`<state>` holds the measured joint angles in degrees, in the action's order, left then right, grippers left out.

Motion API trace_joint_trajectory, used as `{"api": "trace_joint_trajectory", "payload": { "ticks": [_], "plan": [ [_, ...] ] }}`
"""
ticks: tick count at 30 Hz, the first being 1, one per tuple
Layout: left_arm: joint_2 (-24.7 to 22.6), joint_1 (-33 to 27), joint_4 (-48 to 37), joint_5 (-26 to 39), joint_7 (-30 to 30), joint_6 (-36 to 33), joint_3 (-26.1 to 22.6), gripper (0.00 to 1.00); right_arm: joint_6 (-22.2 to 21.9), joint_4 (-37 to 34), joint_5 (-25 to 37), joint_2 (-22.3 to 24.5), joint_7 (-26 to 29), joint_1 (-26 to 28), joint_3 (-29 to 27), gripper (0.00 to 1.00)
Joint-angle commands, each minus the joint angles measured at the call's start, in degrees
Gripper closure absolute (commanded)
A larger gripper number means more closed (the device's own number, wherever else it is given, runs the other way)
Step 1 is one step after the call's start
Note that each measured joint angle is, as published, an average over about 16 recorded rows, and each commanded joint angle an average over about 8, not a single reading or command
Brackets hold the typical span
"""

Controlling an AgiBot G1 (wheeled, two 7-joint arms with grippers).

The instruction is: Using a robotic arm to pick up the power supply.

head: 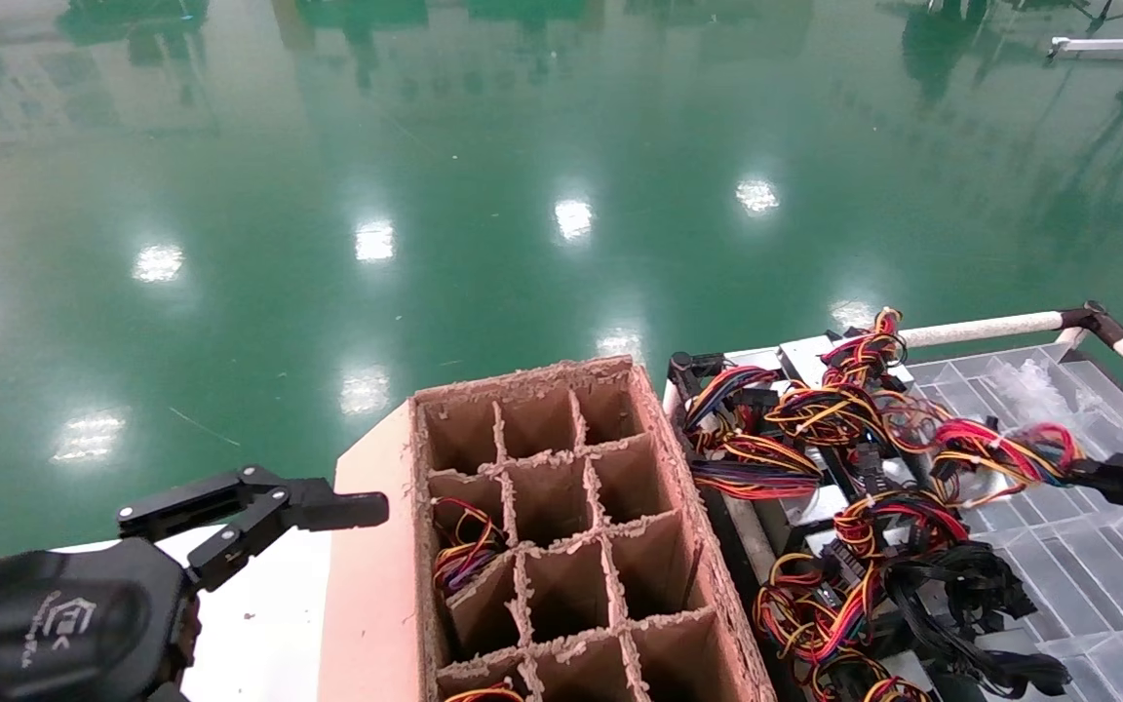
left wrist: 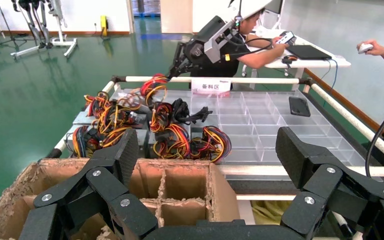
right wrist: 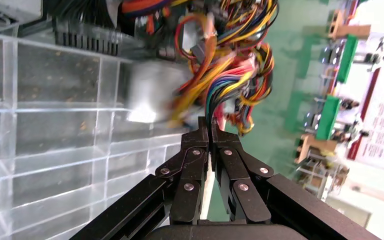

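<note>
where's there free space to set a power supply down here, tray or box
Free: the clear divided tray toward the robot's right, beyond the wire pile, and most cells of the cardboard box. Crowded: the tray's left part, heaped with power supplies. The right gripper is pinched on wires there; the left gripper hangs open beside the box.

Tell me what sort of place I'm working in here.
Probably a factory or robot test floor: glossy green floor, power supplies piled on a clear divided tray, a cardboard divider box, and a seated operator.
</note>
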<state>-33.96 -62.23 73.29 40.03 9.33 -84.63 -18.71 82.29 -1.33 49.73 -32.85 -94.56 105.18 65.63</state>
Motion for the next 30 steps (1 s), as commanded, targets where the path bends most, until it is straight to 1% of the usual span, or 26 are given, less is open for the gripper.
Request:
{"api": "trace_joint_trajectory", "payload": {
  "ticks": [1, 6, 11, 12, 13, 19, 20, 21, 30],
  "plan": [
    [0.0, 0.0, 0.0, 0.0, 0.0, 0.0, 0.0, 0.00, 0.0, -0.1, 0.1, 0.5, 0.3, 0.1, 0.1, 1.00],
    [0.0, 0.0, 0.0, 0.0, 0.0, 0.0, 0.0, 0.00, -1.9, -0.7, -0.6, -1.5, 2.4, -1.0, -0.4, 0.99],
    [0.0, 0.0, 0.0, 0.0, 0.0, 0.0, 0.0, 0.00, -4.3, -1.1, -2.3, -5.1, 5.4, -2.8, -1.8, 0.90],
    [0.0, 0.0, 0.0, 0.0, 0.0, 0.0, 0.0, 0.00, -4.8, -1.2, -2.8, -5.8, 6.0, -3.1, -2.1, 0.87],
    [0.0, 0.0, 0.0, 0.0, 0.0, 0.0, 0.0, 0.00, -5.3, -1.2, -3.3, -6.5, 6.6, -3.4, -2.4, 0.79],
    [0.0, 0.0, 0.0, 0.0, 0.0, 0.0, 0.0, 0.00, -7.1, -1.4, -5.0, -9.3, 9.6, -4.7, -3.7, 0.14],
    [0.0, 0.0, 0.0, 0.0, 0.0, 0.0, 0.0, 0.00, -7.2, -1.5, -5.2, -9.6, 10.0, -4.8, -3.8, 0.05],
    [0.0, 0.0, 0.0, 0.0, 0.0, 0.0, 0.0, 0.00, -7.3, -1.5, -5.3, -9.8, 10.2, -4.9, -3.9, 0.00],
    [0.0, 0.0, 0.0, 0.0, 0.0, 0.0, 0.0, 0.00, -7.4, -1.6, -5.5, -10.0, 10.3, -5.1, -4.0, 0.00]
  ]
}}
